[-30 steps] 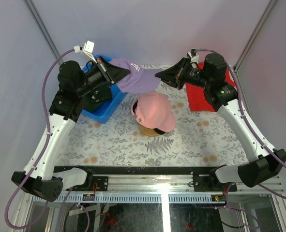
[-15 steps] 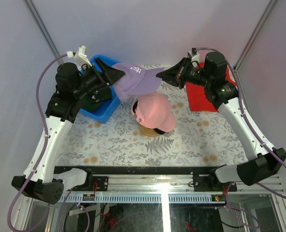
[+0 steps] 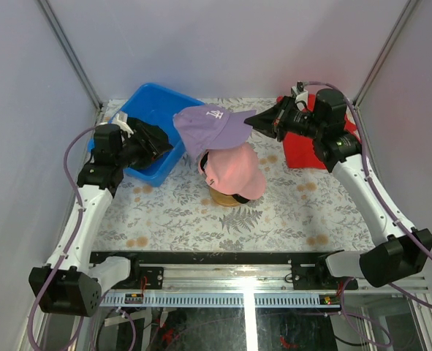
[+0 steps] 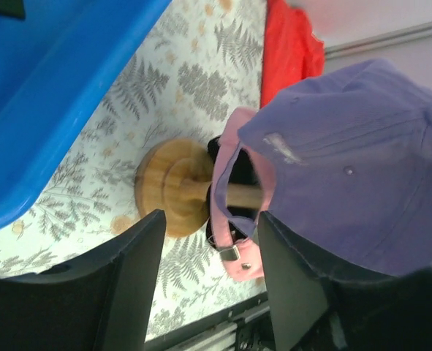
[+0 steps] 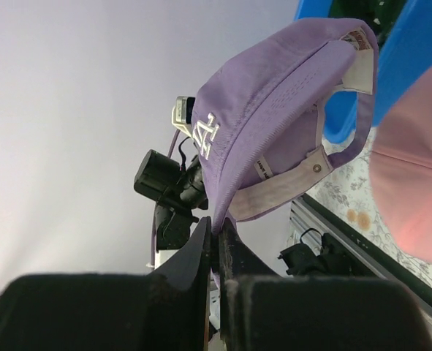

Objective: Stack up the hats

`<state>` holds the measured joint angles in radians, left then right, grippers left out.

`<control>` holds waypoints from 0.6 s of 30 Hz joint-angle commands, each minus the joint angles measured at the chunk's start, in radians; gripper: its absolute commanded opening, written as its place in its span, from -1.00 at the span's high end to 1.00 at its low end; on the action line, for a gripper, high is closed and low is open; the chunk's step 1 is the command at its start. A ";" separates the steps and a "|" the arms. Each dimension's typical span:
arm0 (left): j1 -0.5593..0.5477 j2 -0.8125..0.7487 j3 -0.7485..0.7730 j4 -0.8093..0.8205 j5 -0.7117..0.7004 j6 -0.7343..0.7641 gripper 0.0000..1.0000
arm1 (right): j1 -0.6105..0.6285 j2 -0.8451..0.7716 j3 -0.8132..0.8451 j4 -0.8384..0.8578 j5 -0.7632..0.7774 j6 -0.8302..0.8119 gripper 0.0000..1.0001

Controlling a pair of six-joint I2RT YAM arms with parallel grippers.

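- Pink cap (image 3: 234, 170) sits on the stand (image 4: 168, 186), mid-table; the left wrist view shows the wooden base and post beneath, mostly hidden from above.
- Purple cap (image 3: 208, 126) hangs just behind and over it, its brim pinched in the clamped right gripper (image 3: 254, 121); that wrist view shows the pinch.
- Left gripper (image 3: 161, 140) gapes empty, apart from the cap, over the bin (image 3: 157, 102).

Overhead, wrist close-ups; common lavender cap (image 3: 210, 126)
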<state>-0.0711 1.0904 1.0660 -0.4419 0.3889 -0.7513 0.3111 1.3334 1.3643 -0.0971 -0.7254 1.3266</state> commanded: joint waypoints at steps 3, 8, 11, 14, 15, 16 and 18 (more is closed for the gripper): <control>0.003 -0.071 -0.091 0.105 0.118 -0.026 0.17 | -0.066 -0.094 -0.116 0.119 -0.068 0.001 1.00; -0.043 -0.087 -0.171 0.189 0.188 -0.060 0.17 | -0.114 -0.143 -0.195 0.196 -0.092 0.062 1.00; -0.117 -0.066 -0.198 0.208 0.175 -0.048 0.07 | -0.123 -0.142 -0.206 0.247 -0.105 0.096 1.00; -0.169 -0.035 -0.231 0.247 0.167 -0.062 0.02 | -0.124 -0.151 -0.208 0.240 -0.105 0.097 1.00; -0.177 -0.023 -0.241 0.256 0.166 -0.069 0.01 | -0.125 -0.157 -0.211 0.236 -0.105 0.096 1.00; -0.181 -0.015 -0.248 0.266 0.165 -0.072 -0.01 | -0.124 -0.164 -0.216 0.234 -0.107 0.098 1.00; -0.182 -0.008 -0.256 0.276 0.156 -0.075 -0.06 | -0.126 -0.178 -0.226 0.230 -0.107 0.098 1.00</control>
<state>-0.2474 1.0679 0.8307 -0.2668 0.5423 -0.8112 0.1894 1.2133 1.1431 0.0597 -0.7811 1.3975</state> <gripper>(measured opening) 0.512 0.033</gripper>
